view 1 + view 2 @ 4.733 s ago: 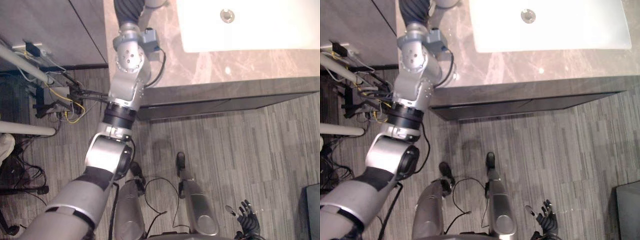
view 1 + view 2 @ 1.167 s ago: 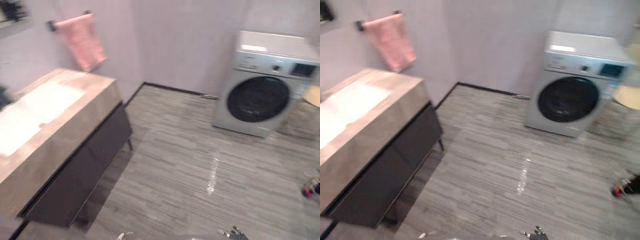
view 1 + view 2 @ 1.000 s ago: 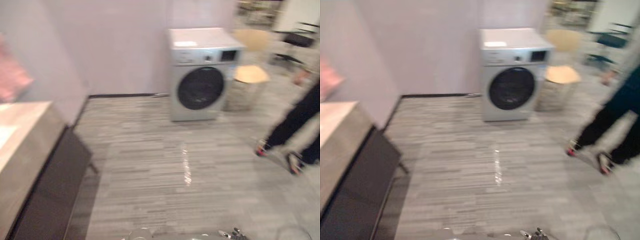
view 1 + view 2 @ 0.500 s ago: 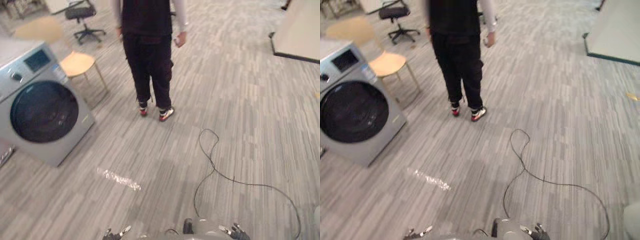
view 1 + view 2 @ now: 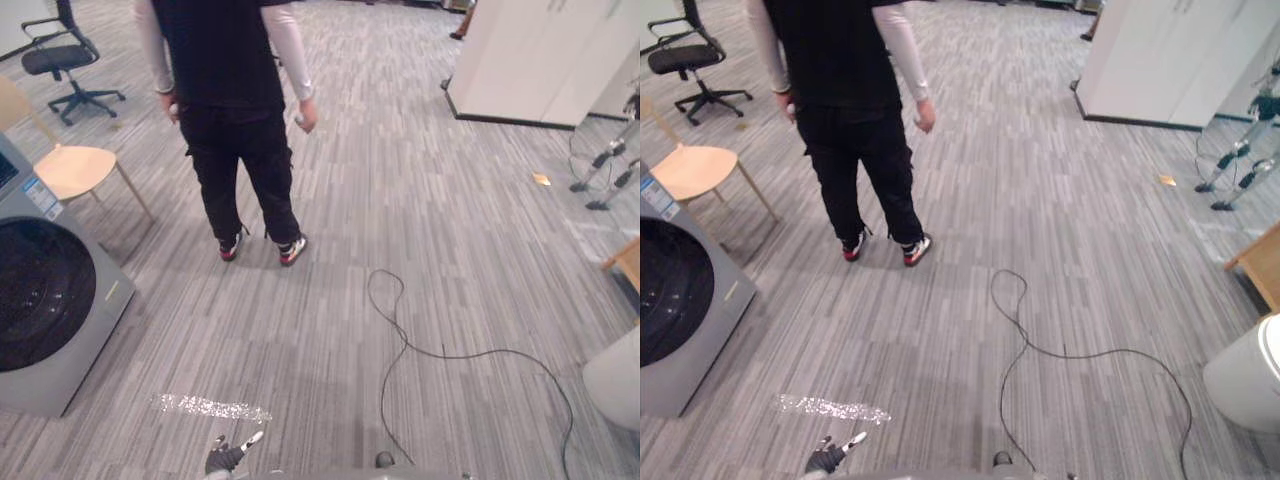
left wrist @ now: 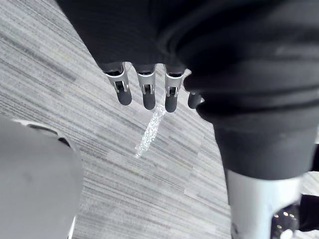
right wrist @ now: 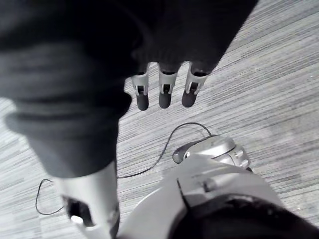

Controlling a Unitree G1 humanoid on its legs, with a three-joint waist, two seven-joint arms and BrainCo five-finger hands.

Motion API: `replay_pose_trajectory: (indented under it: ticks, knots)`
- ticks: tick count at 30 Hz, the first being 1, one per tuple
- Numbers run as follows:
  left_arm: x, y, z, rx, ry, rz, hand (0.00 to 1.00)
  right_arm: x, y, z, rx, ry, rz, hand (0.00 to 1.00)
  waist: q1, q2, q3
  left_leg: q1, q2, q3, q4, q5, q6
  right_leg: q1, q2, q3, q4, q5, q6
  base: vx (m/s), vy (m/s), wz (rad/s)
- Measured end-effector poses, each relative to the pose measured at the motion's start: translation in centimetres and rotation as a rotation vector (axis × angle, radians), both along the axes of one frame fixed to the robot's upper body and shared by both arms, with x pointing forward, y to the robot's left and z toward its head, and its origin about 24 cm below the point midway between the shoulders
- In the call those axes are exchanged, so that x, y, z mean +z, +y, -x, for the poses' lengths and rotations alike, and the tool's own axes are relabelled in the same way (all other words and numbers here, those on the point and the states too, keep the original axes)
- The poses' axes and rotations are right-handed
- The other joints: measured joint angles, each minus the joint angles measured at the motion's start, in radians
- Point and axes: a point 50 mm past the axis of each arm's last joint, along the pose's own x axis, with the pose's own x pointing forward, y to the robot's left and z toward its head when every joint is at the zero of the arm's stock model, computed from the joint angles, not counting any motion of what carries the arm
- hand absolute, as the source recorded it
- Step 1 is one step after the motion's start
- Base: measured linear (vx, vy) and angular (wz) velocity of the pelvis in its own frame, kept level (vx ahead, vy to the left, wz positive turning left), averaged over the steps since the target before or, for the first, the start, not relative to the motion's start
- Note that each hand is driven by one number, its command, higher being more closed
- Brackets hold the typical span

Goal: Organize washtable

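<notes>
hanging low over the grey striped carpet floor, the left hand has its silver fingers straight and slightly spread, gripping nothing. the right hand hangs with straight fingers side by side, also empty. ahead, a person in black clothes stands near a grey front-loading washing machine and a light wooden chair; a white cabinet stands well apart.

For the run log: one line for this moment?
left hand open, empty | right hand open, empty | person standing ahead | washing machine left
</notes>
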Motion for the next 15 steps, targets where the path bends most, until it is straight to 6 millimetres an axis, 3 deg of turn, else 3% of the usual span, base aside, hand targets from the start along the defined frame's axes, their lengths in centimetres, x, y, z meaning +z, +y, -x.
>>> replay_pose_trajectory:
  ticks: [4,11,12,15]
  knots:
    - [-0.2,0.3,0.9,-0.005,0.032,-0.006,0.0,0.0,0.0,0.2,-0.002,0.019,0.002,0.0,0.002,0.006,-0.019,0.066,-0.051,0.0,-0.113,0.042,0.014,0.025,-0.028,-0.004,-0.031,0.007,0.004,0.09,0.105,0.05]
    - [-0.3,0.3,1.1,-0.032,0.05,-0.009,0.0,-0.2,0.4,0.6,-0.003,0.044,-0.012,0.0,0.002,0.003,-0.036,0.133,-0.03,-0.012,-0.176,0.059,-0.008,0.072,-0.002,-0.042,-0.052,0.007,0.005,0.08,-0.028,0.03]
    - [-0.4,-0.1,1.2,-0.045,0.055,0.002,0.0,-0.3,0.7,0.6,0.023,0.054,-0.024,0.0,0.005,-0.004,-0.05,0.18,-0.032,-0.029,-0.314,0.171,-0.019,0.076,0.011,-0.078,-0.085,0.023,0.031,0.03,-0.049,0.01]
    - [-0.4,-0.1,1.2,-0.045,0.055,0.002,0.0,-0.3,0.7,0.6,0.023,0.054,-0.024,0.0,0.005,-0.003,-0.05,0.179,-0.032,-0.029,-0.314,0.171,-0.02,0.076,0.011,-0.078,-0.085,0.023,0.031,0.0,0.0,0.0]
